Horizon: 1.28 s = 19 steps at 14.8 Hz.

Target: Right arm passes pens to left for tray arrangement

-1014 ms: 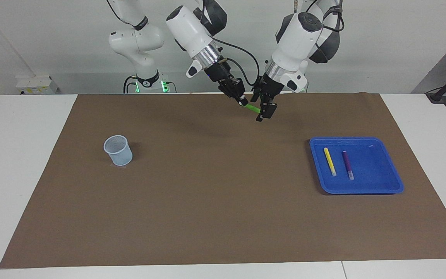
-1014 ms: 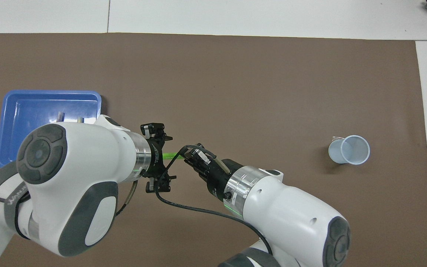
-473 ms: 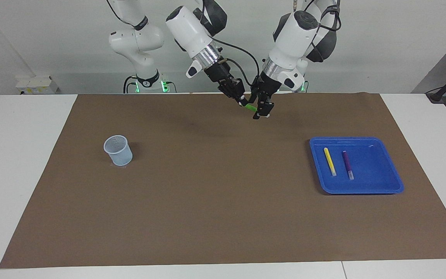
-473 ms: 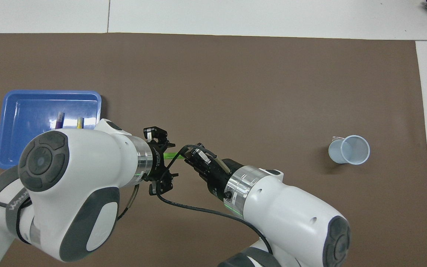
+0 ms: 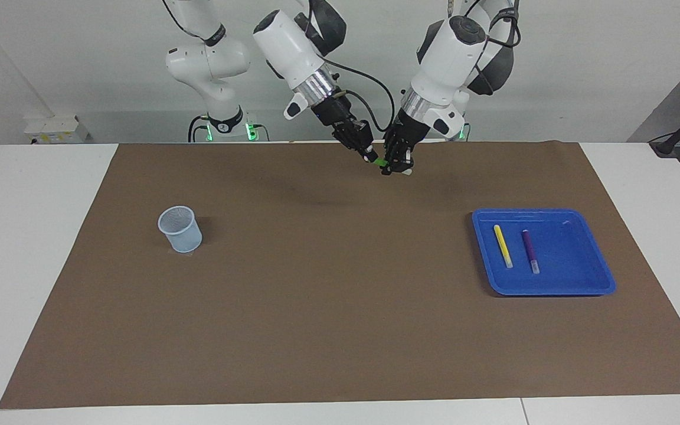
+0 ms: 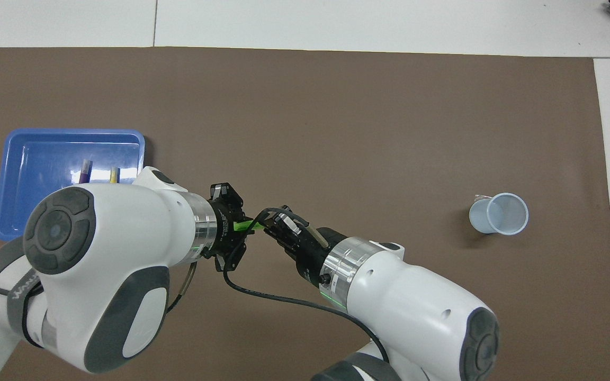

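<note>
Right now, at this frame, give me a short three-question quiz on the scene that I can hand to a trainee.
1. True or false: the green pen lies in the tray.
2. Which pens are in the tray? A) yellow and purple B) green and purple C) all three
3. What does each gripper hold?

Key
1. False. It is up in the air over the mat, between the two grippers.
2. A. The yellow pen and the purple pen lie side by side in it, apart.
3. Both the right gripper and the left gripper have their jaws shut on the green pen, mid-handover.
</note>
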Available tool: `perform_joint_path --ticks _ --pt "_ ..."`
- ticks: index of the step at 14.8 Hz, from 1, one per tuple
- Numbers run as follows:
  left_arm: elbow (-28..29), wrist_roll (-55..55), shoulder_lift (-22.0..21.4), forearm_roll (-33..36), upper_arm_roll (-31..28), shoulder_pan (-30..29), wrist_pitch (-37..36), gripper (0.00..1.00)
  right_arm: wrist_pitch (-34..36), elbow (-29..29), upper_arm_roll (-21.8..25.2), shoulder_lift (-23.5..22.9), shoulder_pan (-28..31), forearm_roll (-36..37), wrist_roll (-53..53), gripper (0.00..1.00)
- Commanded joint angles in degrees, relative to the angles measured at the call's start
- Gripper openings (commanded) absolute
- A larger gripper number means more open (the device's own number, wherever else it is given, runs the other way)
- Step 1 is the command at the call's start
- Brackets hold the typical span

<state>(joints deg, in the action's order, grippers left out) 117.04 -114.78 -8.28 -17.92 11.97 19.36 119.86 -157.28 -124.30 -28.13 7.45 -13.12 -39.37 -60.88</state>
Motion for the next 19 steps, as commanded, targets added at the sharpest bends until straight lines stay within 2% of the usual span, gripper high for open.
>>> perform_joint_path --ticks 1,5,7,8,10,11,14,17,19 --pt "1.53 0.79 -1.57 -0.8 -0.63 1.82 -0.06 0.0 -0.75 0.11 -0.08 -0.16 0.37 -1.94 1.99 0.0" --pt "1.53 0.7 -1.65 -0.8 -0.63 1.73 -0.41 0.0 -0.31 0.28 -0.08 -0.16 0.46 -2.03 1.81 0.0" --pt "1.53 0.61 -1.65 -0.8 -0.63 1.82 -0.41 0.0 0.13 0.46 0.01 -0.16 0.46 -4.73 1.9 0.0" --pt "1.53 0.61 -1.57 -0.8 -0.63 1.82 -0.5 0.0 0.22 0.72 0.01 -0.25 0.46 -5.71 1.9 0.14" --pt "1.53 0.61 -1.65 -0.8 -0.63 1.9 -0.5 0.0 0.22 0.81 0.1 -0.33 0.55 -5.72 1.81 0.85" --pt "1.53 0.52 -1.65 -0.8 -0.63 1.9 -0.5 0.0 0.13 0.81 0.1 -0.33 0.55 -5.72 1.9 1.0" --pt "1.44 0.52 -1.65 -0.8 -0.63 1.9 -0.5 0.0 1.61 0.81 0.45 -0.25 0.64 -5.54 4.34 1.0" --pt "1.44 1.13 -1.65 -0.28 -0.63 1.9 -0.59 0.0 15.19 1.42 0.62 0.63 7.2 -3.79 22.57 1.0" --pt "1.44 6.73 -1.65 -0.1 -0.72 1.73 -1.64 0.0 24.43 2.3 0.71 0.89 12.74 -0.38 33.85 1.0"
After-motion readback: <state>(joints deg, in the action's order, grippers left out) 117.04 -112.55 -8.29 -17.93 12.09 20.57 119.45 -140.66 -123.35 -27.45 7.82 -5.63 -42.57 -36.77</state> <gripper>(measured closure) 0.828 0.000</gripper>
